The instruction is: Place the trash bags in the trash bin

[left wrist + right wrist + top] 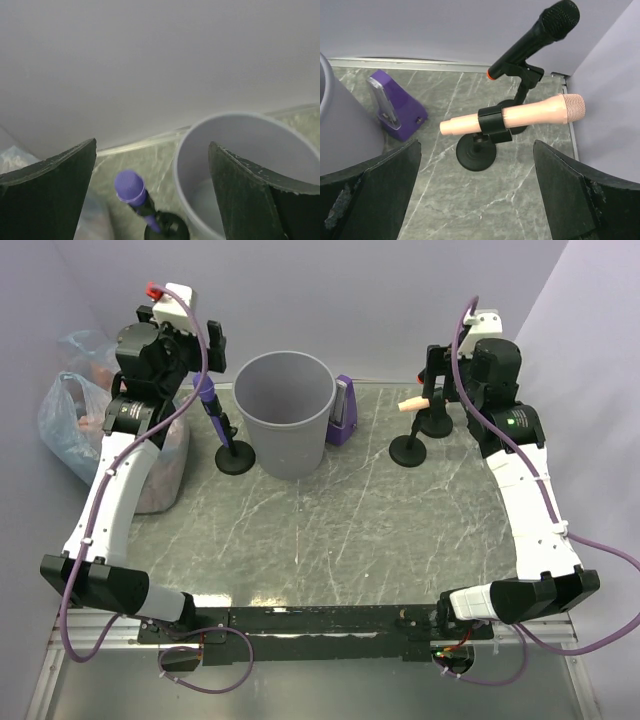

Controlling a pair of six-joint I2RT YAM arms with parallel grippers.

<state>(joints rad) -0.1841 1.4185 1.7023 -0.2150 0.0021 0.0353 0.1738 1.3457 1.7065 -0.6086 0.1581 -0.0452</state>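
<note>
left gripper (152, 146) and right gripper (476, 145) gape empty; left should pinch the trash bag (68, 412) high, clearing the trash bin (285, 420).

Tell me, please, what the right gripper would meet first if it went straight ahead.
Probably the pink microphone, which sits centred between the open jaws of the right gripper; the black microphone stands behind it. Depth is hard to judge.

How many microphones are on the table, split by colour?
purple microphone: 1
pink microphone: 1
black microphone: 1
Total: 3, each on its own black stand.
</note>
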